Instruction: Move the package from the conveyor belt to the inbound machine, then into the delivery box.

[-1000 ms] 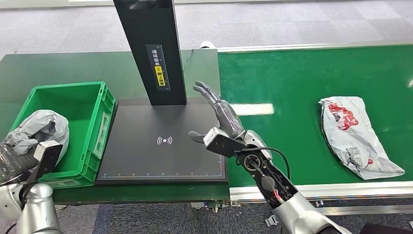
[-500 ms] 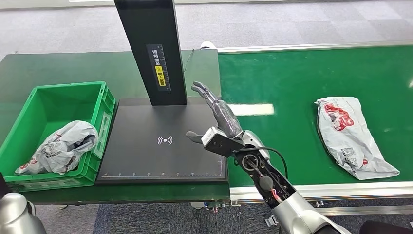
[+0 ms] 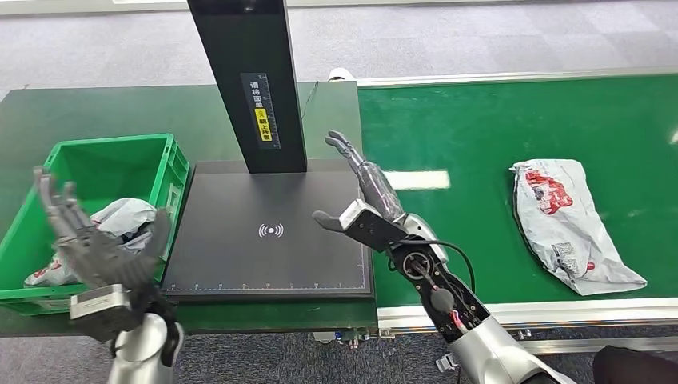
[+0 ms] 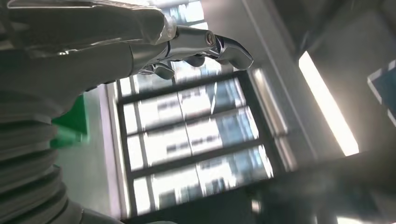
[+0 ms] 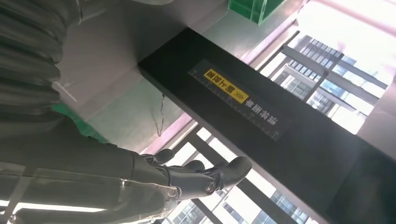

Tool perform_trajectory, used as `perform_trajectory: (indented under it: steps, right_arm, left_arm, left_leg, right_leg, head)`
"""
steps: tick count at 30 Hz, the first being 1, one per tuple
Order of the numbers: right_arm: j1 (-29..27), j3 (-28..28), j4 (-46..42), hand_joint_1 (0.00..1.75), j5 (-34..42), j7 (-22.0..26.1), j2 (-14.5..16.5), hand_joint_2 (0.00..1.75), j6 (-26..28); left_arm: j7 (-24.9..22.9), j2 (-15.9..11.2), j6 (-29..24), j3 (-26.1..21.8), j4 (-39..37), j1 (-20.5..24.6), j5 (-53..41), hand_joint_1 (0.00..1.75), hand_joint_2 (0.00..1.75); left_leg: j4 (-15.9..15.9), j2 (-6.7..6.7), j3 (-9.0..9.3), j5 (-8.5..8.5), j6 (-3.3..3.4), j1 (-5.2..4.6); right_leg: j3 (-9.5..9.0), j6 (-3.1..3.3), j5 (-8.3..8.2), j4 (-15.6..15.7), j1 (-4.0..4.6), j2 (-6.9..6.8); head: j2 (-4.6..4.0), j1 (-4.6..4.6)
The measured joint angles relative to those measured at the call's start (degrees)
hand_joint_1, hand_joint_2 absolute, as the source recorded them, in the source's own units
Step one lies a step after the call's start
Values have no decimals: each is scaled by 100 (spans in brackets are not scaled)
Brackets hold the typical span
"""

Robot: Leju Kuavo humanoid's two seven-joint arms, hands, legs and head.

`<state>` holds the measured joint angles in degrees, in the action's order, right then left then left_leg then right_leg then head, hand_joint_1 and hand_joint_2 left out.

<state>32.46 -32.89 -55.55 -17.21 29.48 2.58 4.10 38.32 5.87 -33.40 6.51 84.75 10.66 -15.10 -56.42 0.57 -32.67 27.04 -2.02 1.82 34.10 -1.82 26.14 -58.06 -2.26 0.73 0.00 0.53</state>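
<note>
Holding nothing, our left hand [image 3: 96, 260] stood with fingers spread wide in front of the green delivery box [image 3: 76, 164], where one grey package [image 3: 120, 224] lay crumpled against the near wall, seemingly delivered. Our right hand [image 3: 364, 204] hovered with fingers stretched flat over the inbound machine's black plate [image 3: 240, 256], likely poised for the next package [image 3: 564, 220], which lay well apart on the conveyor belt [image 3: 480, 128].

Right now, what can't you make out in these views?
- Package in the green box: lower part hidden by the left hand, head view.
- Label print on the belt package: too small, head view.
- Left wrist view: blurred, facing windows.
- Right hand: palm side hidden.
</note>
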Motion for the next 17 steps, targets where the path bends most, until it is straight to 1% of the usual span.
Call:
perform_trajectory:
  steps: [2,5,9,12,17]
  right_arm:
    - [-48,73,-95,0,13,-10,-37,175,-54]
    - [-60,166,-198,0,45,-50,-42,175,-151]
    - [-88,237,-420,0,76,-259,9,175,-183]
    - [-198,245,-690,0,56,-412,53,175,-224]
    - [-403,218,-882,0,-14,-499,163,175,-254]
  left_arm:
    - [-23,64,42,348,-321,165,-68,0,175]
    - [-108,161,-3,735,-700,440,-144,0,175]
    - [-301,173,-28,955,-951,615,-147,0,175]
    - [-353,99,-26,957,-1000,546,48,0,175]
    - [-304,-70,-30,804,-956,129,365,0,175]
  left_leg:
    - [0,1,-1,0,0,0]
    - [0,4,-2,1,1,0]
    - [2,7,-1,1,1,2]
    - [5,8,-3,2,0,3]
    - [6,7,-6,5,-2,2]
  right_leg:
    - [0,0,0,0,0,0]
    - [0,0,0,-1,0,0]
    - [1,0,0,-2,2,1]
    - [0,2,2,-3,4,2]
    - [4,2,5,-3,3,1]
  head:
    - [0,0]
    - [0,-1]
    - [0,-2]
    - [0,-1]
    - [0,-1]
